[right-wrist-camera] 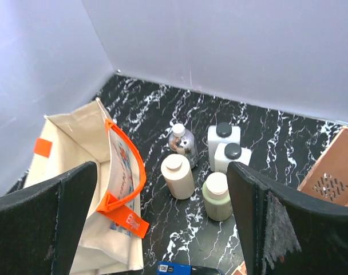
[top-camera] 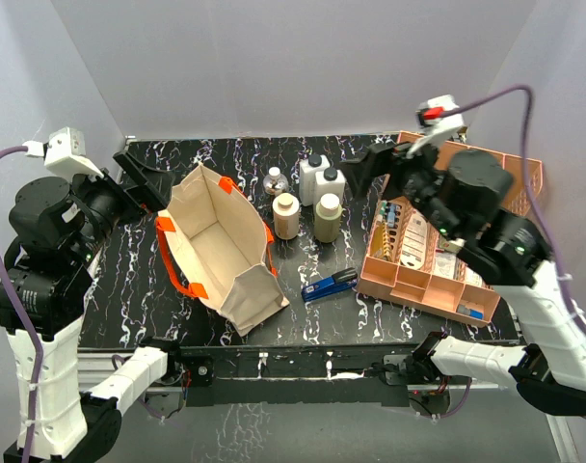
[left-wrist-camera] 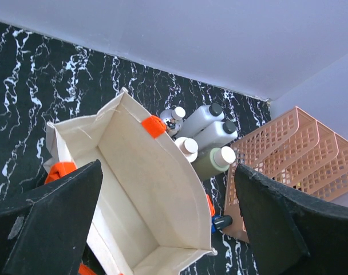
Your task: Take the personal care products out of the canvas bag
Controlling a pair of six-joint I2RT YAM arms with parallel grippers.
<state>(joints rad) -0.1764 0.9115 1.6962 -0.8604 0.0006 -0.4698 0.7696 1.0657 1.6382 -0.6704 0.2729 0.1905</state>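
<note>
A black, white-veined counter (top-camera: 312, 323) sits under pale lilac walls. The canvas bag (top-camera: 221, 246) stands open on it, just right of the left gripper (top-camera: 158, 188), whose jaws are spread wide and hold nothing. Five bottles stand upright outside the bag, at its right side: two white squarish bottles (top-camera: 314, 174), a cream cylinder (top-camera: 285, 215), an olive-tan cylinder (top-camera: 327, 218) and a tiny clear bottle (top-camera: 273, 181). The right gripper (top-camera: 370, 169), also wide apart and empty, hangs just right of them.

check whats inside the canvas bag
Nothing visible inside the canvas bag: only bare cloth walls and floor. One finger of the open left gripper covers a corner, so that spot is unseen.
</note>
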